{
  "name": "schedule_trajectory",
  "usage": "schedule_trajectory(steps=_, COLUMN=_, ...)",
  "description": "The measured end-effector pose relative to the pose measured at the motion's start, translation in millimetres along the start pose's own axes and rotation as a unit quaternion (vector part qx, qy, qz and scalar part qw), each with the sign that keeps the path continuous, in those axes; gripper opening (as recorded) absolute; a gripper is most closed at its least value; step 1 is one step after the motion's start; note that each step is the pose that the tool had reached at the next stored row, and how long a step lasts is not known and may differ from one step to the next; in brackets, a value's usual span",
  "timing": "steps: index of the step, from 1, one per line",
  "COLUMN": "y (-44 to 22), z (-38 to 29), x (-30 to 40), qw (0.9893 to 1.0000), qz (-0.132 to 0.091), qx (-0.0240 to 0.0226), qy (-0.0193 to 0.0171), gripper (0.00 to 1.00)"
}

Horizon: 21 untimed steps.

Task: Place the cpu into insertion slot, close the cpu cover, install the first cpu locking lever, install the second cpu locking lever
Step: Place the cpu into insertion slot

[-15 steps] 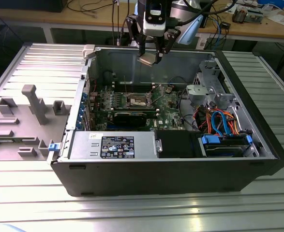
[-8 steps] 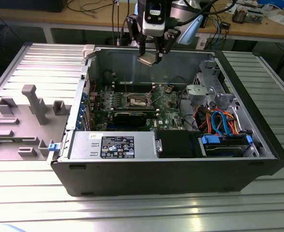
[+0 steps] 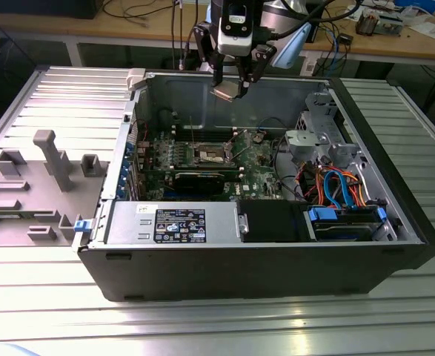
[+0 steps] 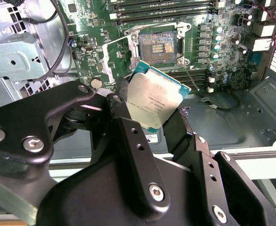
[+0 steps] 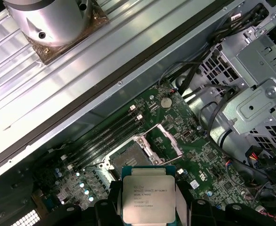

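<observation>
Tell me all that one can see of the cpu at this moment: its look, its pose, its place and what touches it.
The cpu is a small flat square chip with a silvery-grey metal face that bears print, and a thin green rim. The gripper clamps it by two opposite edges and holds it in the air over the open computer case, metal face towards both wrist cameras. It hangs apart from the insertion slot, whose golden centre lies uncovered. Nothing but the gripper touches it.
</observation>
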<state>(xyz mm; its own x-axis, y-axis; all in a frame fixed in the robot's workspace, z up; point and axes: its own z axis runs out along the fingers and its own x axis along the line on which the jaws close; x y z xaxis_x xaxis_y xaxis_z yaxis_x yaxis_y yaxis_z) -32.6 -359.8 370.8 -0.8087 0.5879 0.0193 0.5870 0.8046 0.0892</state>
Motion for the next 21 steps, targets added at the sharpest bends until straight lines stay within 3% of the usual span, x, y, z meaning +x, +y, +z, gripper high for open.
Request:
schedule_trajectory(steps=8, y=0.0, z=0.0, x=0.0, qw=1.0000, qz=0.002, qx=0.0000, qy=-0.0002, gripper=0.54)
schedule_trajectory(steps=19, y=0.0, z=0.0, x=0.0, qw=0.9997, qz=0.025, qx=-0.0004, qy=-0.0023, gripper=0.54)
schedule_trajectory(steps=21, y=0.0, z=0.2, x=0.1, qw=0.9995, qz=0.030, qx=-0.0005, qy=-0.0047, gripper=0.54)
